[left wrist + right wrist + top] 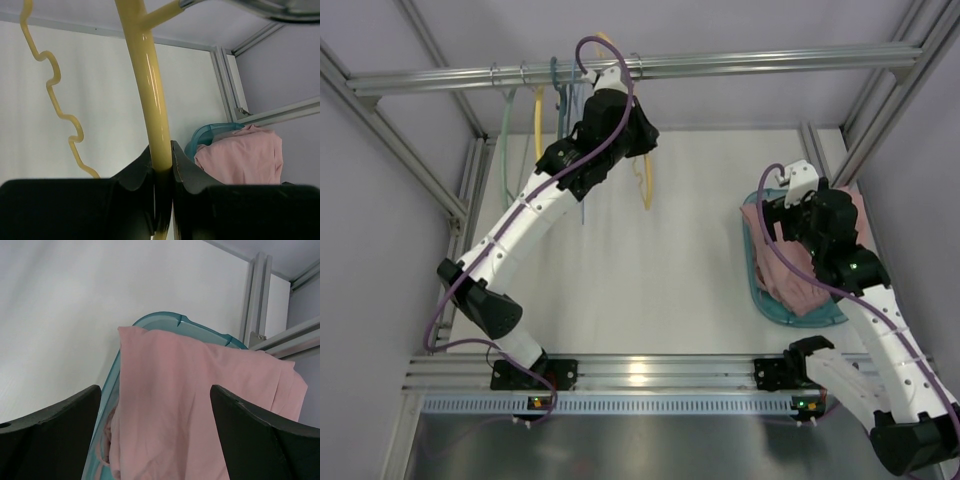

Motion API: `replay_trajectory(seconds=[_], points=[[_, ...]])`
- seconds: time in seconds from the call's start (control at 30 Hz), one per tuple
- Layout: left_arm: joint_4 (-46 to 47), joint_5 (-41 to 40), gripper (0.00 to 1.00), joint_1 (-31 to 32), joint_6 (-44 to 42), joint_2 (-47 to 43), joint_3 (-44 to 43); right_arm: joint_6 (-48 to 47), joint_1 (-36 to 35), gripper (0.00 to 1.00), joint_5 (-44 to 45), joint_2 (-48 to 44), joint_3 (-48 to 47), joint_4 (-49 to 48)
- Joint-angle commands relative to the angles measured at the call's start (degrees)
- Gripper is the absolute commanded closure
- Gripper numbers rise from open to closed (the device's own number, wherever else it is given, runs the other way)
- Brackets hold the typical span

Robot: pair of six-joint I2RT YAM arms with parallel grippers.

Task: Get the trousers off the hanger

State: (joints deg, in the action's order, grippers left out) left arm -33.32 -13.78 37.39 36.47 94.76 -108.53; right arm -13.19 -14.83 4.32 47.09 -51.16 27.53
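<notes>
Left tool [161, 161] clamps the yellow hanger [146, 75].
Right tool [156, 405] gapes empty above one trousers [200, 375], one teal tub [165, 319].

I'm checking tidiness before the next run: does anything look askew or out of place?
The trousers sit bunched in the teal bin, draped over its rim rather than lying fully inside. Nothing else looks odd.

Table [670, 270]: white matte top, bounded by aluminium frame rails [650, 372] along the near edge and sides, bearing one teal plastic tray [170, 319] with rounded corners, set near its right edge.
</notes>
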Motion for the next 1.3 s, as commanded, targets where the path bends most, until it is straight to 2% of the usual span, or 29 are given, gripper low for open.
replay_trajectory(seconds=[0.0, 0.1, 0.17, 0.2, 0.3, 0.6, 0.63, 0.67, 0.9, 1.03, 1.27], points=[[2.5, 0.0, 1.00, -1.1, 2.1, 0.2, 0.3, 1.1, 0.6, 0.09, -0.4, -1.5, -1.0, -0.9], [2.6, -0.3, 1.00, -1.5, 2.3, 0.7, -0.3, 1.4, 0.7, 0.08, -0.4, -1.8, -0.9, -0.9], [2.5, -0.2, 0.87, -1.9, 2.6, 0.9, -0.5, 1.5, 0.7, 0.08, -0.4, -2.2, -0.9, -0.7], [2.5, 0.2, 0.72, -2.1, 2.6, 0.9, -0.4, 1.5, 0.7, 0.08, -0.3, -2.3, -1.0, -0.8], [2.5, 2.4, 0.58, -2.1, 2.4, -0.2, 0.2, 1.3, 0.7, 0.07, 0.0, -2.8, -1.1, -0.6], [6.2, 4.6, 0.35, -1.4, -0.7, -7.7, 8.1, 2.3, 0.8, 0.01, 0.1, -4.5, -1.0, -0.9], [6.6, 4.4, 0.29, -1.1, -2.1, -8.6, 8.9, 2.5, 0.8, 0.01, -0.1, -4.3, -1.1, -0.8], [7.3, 3.1, 0.22, -0.1, -2.9, -10.2, 10.3, 2.6, 0.8, 0.00, -0.2, -4.3, -1.5, -0.9], [7.3, -5.6, 0.03, 2.2, -7.9, -16.1, 15.8, 2.9, 0.8, 0.01, -0.8, -3.2, -3.2, -0.9], [7.3, -6.2, 0.01, 2.2, -9.5, -18.7, 19.7, 3.3, 0.8, 0.01, -1.1, -2.4, -4.0, -1.2], [7.9, -3.9, 0.02, 2.8, -13.6, -21.7, 21.2, 3.5, 0.8, 0.01, -1.7, -1.6, -5.0, -1.6]])
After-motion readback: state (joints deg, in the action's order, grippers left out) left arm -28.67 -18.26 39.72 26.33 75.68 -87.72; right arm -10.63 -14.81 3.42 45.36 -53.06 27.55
